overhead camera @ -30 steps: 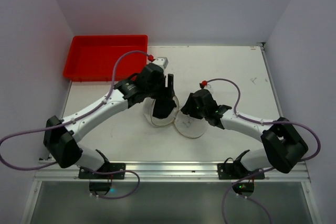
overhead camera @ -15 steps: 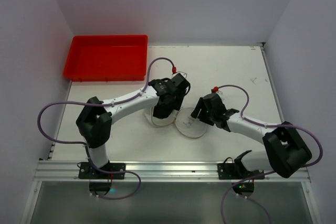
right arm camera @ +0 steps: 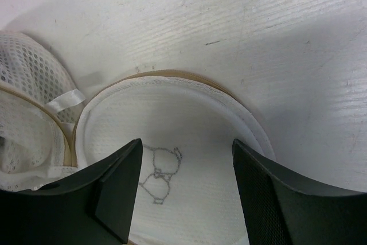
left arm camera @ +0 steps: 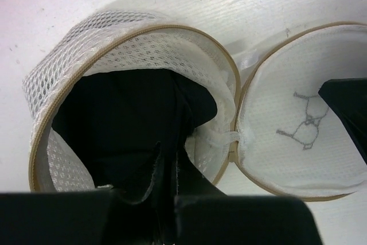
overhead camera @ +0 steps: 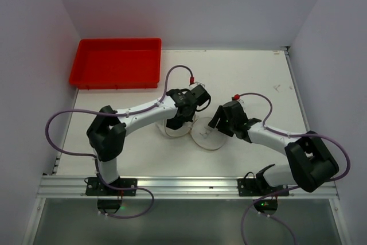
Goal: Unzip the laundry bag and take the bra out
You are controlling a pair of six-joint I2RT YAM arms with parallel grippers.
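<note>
Left tool (left arm camera: 166,210), inside the unzipped bag (left arm camera: 63,73), nips a fold of black bra (left arm camera: 114,119) for lifting out; right tool (right arm camera: 190,196), spread, straddles the bag's open lid (right arm camera: 189,113), likely steadying it.

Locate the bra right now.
Left wrist view: the bra sits inside the open bag, left of its flipped-open lid, at the tips of the left gripper. The top view hides it.

Laundry bag (left arm camera: 143,55): white honeycomb mesh, tan zip trim. Lid (left arm camera: 287,84) at its 3 o'clock: white, thin grey bra outline. Bra (left arm camera: 126,119) inside: plain black. Tray (overhead camera: 114,64), 10 o'clock in top view: solid red. Table (overhead camera: 246,73): off-white, scuffed.
</note>
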